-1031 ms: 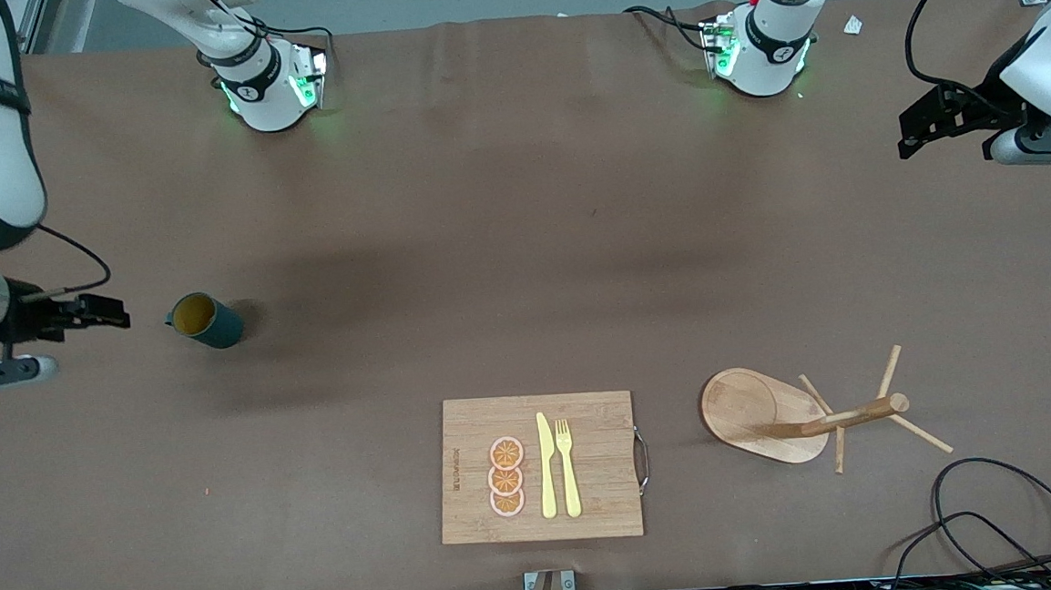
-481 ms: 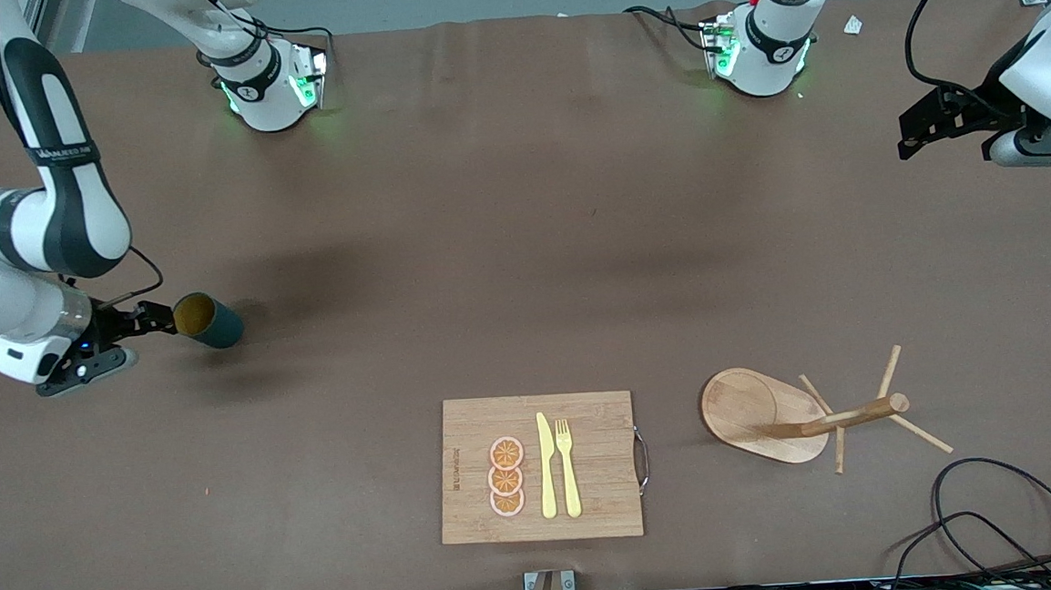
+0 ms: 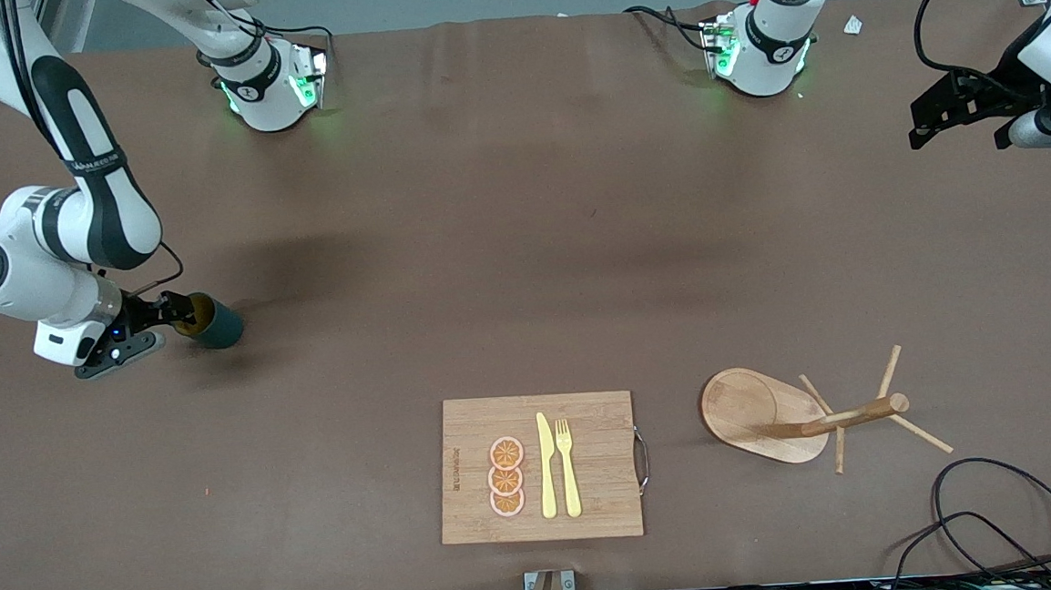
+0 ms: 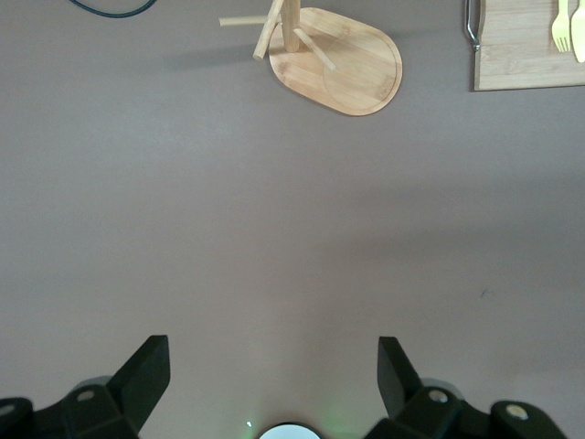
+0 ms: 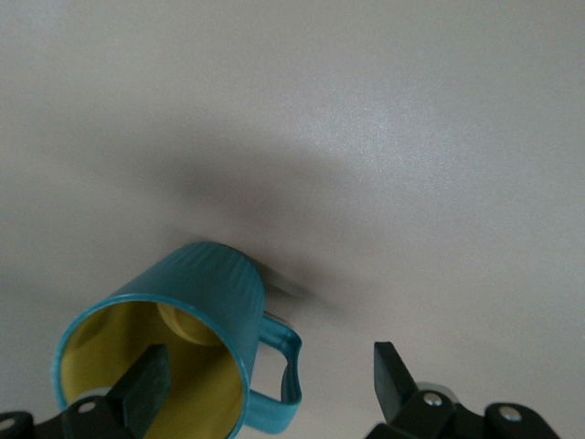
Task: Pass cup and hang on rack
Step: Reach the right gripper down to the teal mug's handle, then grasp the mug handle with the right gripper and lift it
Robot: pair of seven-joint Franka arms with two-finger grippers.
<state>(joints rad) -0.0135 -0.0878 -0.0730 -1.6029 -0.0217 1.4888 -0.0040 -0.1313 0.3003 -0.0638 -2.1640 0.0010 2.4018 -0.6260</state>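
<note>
The dark teal cup (image 3: 217, 324) stands upright near the right arm's end of the table, its yellow mouth facing my right gripper (image 3: 176, 313). In the right wrist view the cup (image 5: 196, 297) fills the lower part. One finger (image 5: 148, 388) is inside the mouth and the other finger (image 5: 388, 373) is outside, past the handle. That gripper (image 5: 270, 380) is open, astride the rim and handle. The wooden rack (image 3: 749, 406) stands toward the left arm's end. My left gripper (image 3: 924, 125) hangs open and empty above that end of the table; it (image 4: 274, 375) looks down at the rack (image 4: 352, 69).
A wooden cutting board (image 3: 593, 510) with orange slices (image 3: 506, 477), a yellow knife (image 3: 546, 467) and a fork (image 3: 568, 466) lies near the front edge, between cup and rack. Black cable loops (image 3: 1004, 512) lie at the front corner by the rack.
My right arm has swung in toward the cup and its open fingers now reach the cup's mouth. My left gripper has drifted slightly up and toward the table's end.
</note>
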